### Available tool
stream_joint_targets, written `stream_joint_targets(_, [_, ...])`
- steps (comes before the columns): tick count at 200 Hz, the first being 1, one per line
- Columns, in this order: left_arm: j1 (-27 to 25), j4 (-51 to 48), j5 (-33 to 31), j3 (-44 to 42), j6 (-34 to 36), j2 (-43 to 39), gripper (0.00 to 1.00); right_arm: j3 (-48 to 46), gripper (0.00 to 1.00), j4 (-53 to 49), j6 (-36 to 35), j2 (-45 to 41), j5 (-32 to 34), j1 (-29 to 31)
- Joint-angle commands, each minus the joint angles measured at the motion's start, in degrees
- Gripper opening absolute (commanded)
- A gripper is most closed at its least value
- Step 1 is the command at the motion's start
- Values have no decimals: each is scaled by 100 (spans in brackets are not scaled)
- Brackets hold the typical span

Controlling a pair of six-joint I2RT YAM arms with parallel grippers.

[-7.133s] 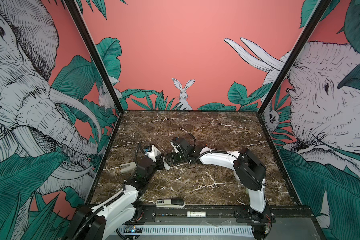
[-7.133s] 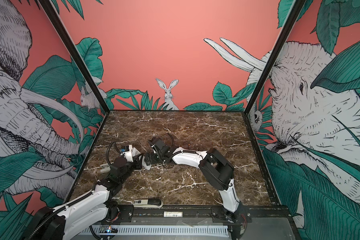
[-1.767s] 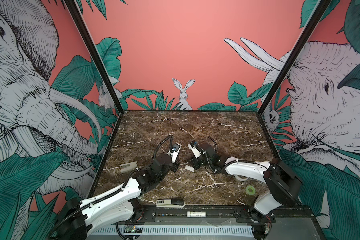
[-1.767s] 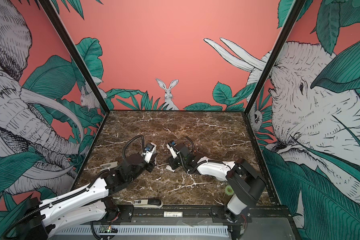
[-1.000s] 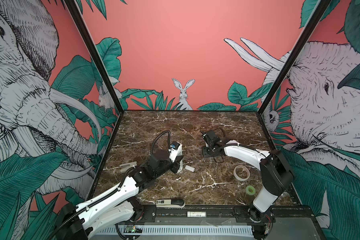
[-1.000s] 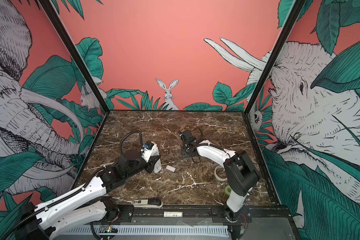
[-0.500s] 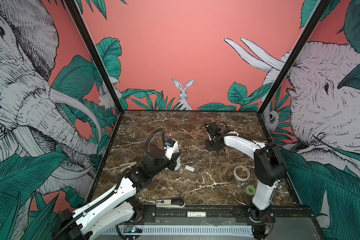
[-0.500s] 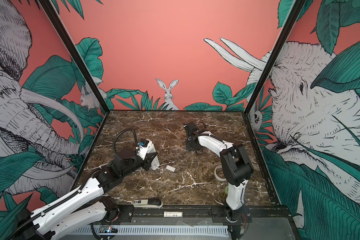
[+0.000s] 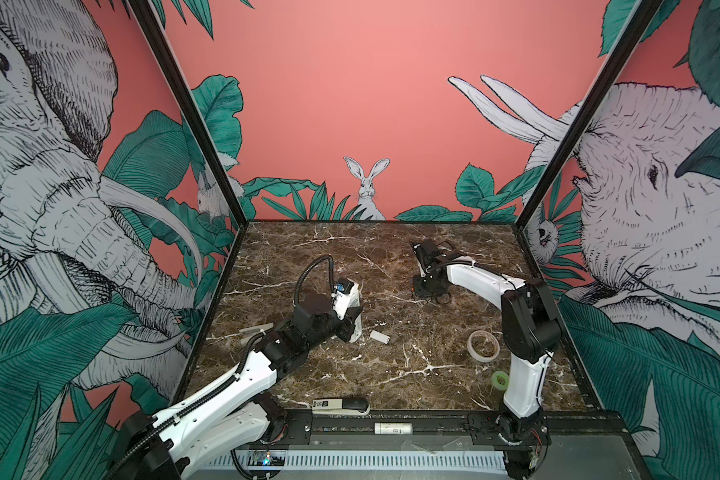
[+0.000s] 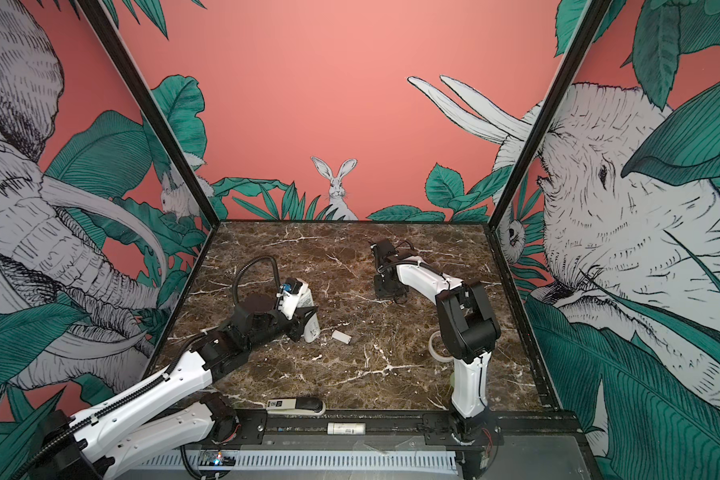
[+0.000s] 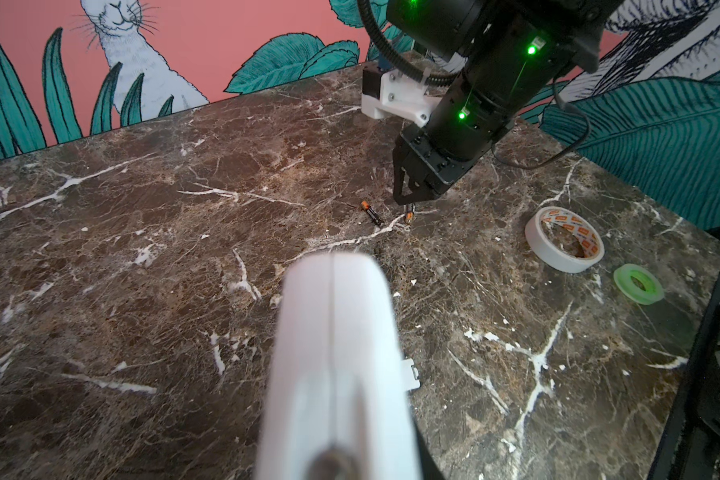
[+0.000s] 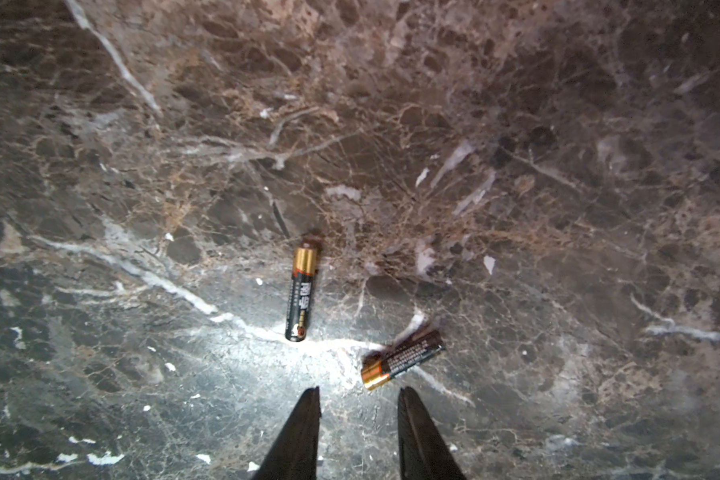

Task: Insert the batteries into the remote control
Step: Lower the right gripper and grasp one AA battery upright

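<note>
Batteries point(image 12: 302, 291) not yet loaded, both loose on the table point(image 9: 391, 374) behind the tape roll point(image 11: 545, 251)
Right gripper point(image 12: 359, 392) hovers over them, partly open and empty; left gripper point(image 9: 348, 322) is clamped on the remote control point(image 11: 337, 332), well left of the roll

Robot lab test booth: dark marble tabletop point(image 9: 329, 249) boxed in by printed elephant-and-rabbit wall panels point(image 9: 366, 104) on black frame posts point(image 9: 195, 124); white left arm point(image 9: 225, 386) and right arm point(image 9: 524, 374) bolted to a front rail point(image 9: 433, 424), slotted cable duct point(image 9: 371, 459) below.
</note>
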Motion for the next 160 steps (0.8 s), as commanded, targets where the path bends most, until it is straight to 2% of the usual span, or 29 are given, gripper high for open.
stream_joint_targets(1, [60,157,166,235,72,24,0,-85,33,-193,69,-110,20,-88])
stream_joint_targets(160, [126,184,248,220,45,-4,0,-379,35,94,455,194,-203,-231])
